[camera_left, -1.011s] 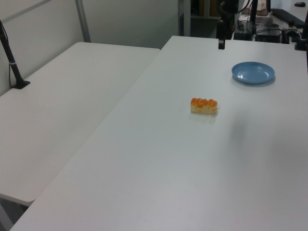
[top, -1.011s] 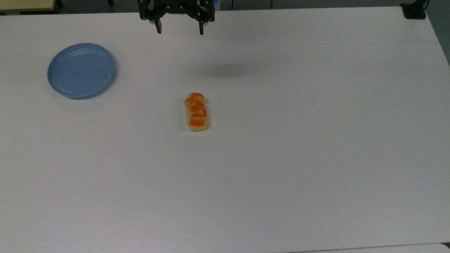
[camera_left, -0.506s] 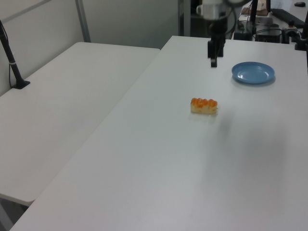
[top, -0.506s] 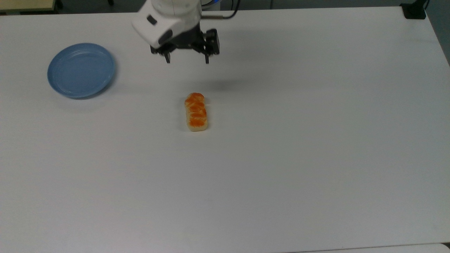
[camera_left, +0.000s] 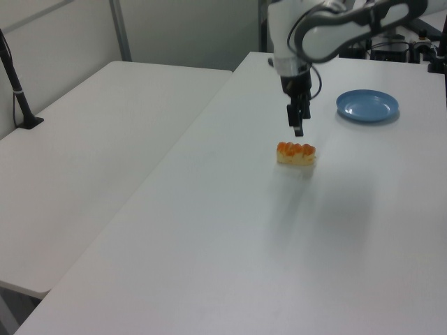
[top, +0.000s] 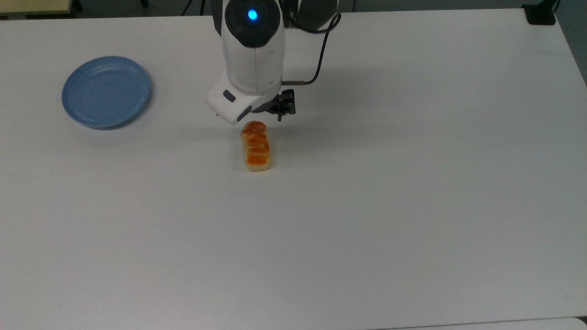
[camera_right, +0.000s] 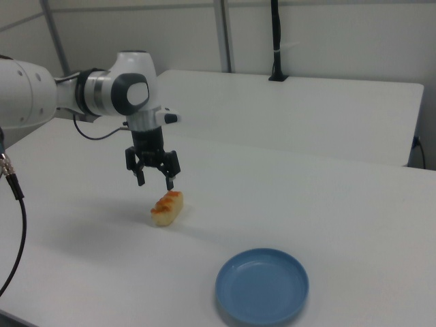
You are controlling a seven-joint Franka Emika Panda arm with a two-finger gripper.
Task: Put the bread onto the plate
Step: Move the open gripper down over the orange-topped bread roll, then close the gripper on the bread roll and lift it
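The white desk (top: 412, 206) carried everything. The plate (top: 106, 91) lay near its far edge, toward the top view's left corner, well apart from the bread (top: 255, 146), which lay toward the desk's middle. The hand (camera_right: 155, 178) hovered just above the loaf's far end, fingers spread wide and holding nothing. A good grasp probably meant centring over the loaf's middle, straddling its narrow width, then descending squarely before closing gently.
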